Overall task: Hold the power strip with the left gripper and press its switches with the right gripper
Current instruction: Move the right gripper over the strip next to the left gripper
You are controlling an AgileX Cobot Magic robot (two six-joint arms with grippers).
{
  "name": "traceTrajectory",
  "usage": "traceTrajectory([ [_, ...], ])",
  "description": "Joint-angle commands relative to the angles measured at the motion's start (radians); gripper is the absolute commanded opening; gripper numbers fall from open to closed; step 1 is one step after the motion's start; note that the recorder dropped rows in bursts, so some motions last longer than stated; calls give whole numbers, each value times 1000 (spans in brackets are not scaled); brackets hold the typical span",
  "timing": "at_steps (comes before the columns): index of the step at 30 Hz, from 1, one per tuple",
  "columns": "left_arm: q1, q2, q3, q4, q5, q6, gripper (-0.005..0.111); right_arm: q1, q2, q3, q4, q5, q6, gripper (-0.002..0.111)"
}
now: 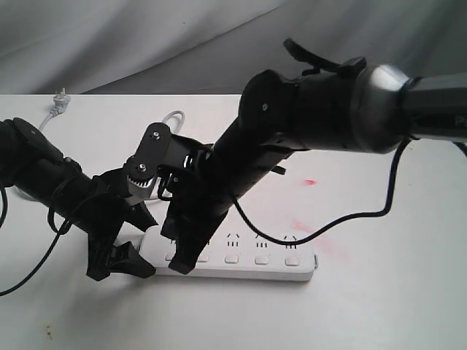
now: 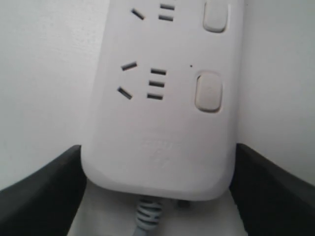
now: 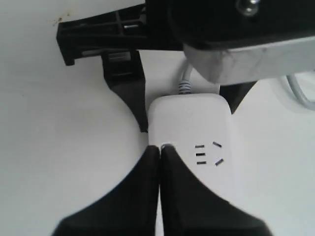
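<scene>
A plug (image 1: 60,96) is seen at left on the table (image 1: 379,306). The strip's (image 1: 270,271) cord end is gripped between the left gripper's (image 1: 131,244) wide-spread fingers (image 2: 39,191). The shut right gripper (image 1: 182,264) is pointed at the nearest switches (image 1: 262,259), contact unclear; the strip's left half is crossed by its arm (image 1: 241,160). Red smears (image 1: 310,181) are seen rightward.

Exterior: raised, looking down. Wrist views: close, sharing power strip (image 2: 162,147) end.

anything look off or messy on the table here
Only the table: a small red spot and a fainter pink smear stain it near the power strip. The strip itself lies flat and looks undamaged.
</scene>
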Motion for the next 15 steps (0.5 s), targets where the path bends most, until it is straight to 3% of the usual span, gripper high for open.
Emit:
traceTrajectory([
  [1, 2, 0, -3, -8, 17, -1, 50, 8, 17, -7, 12, -57, -48, 14],
  [5, 2, 0, -3, -8, 17, -1, 50, 8, 41, -7, 58, -80, -52, 37],
  [9, 2, 0, -3, -8, 15, -1, 50, 8, 79, -5, 91, -145, -66, 40],
  [15, 2, 0, -3, -8, 15, -1, 50, 8, 103, 5, 162, -223, -257, 46],
])
